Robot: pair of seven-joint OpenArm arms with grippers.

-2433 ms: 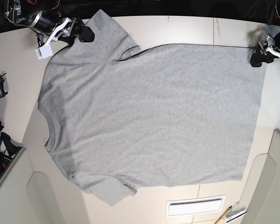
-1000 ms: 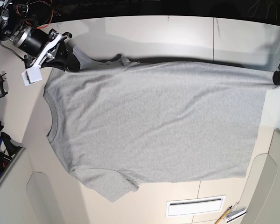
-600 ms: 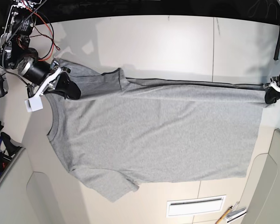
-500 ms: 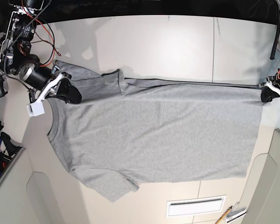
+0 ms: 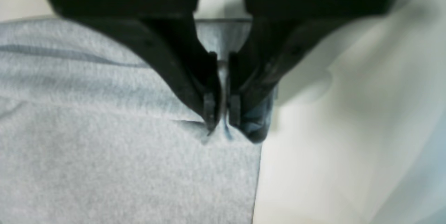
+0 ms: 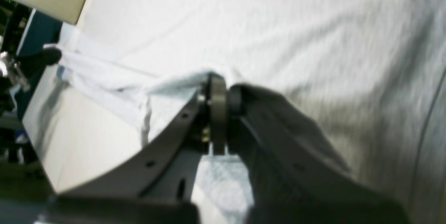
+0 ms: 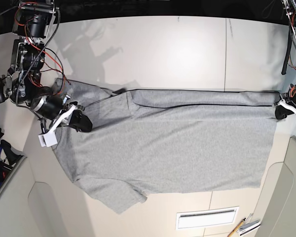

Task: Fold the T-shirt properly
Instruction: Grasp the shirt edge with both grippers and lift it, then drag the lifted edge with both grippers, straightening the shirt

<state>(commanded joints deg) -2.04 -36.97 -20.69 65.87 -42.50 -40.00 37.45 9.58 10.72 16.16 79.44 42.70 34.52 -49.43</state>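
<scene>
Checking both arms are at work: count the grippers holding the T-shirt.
2: the left gripper at its right edge in the base view, the right gripper toward its left.

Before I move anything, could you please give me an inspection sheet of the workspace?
Surface: pale tabletop, with dark seam lines.
Job's things: grey T-shirt, spread wide, upper edge folded over, one sleeve sticking out at the bottom.
Clutter: white rectangular panel below the shirt; a pencil beside it.
Grippers: left gripper closed on the shirt's edge; right gripper closed on cloth at the opposite end.
Cables: red and black ones along the right arm.
Surroundings: grey-green panels at the lower corners; dark equipment at the base view's left edge.
</scene>
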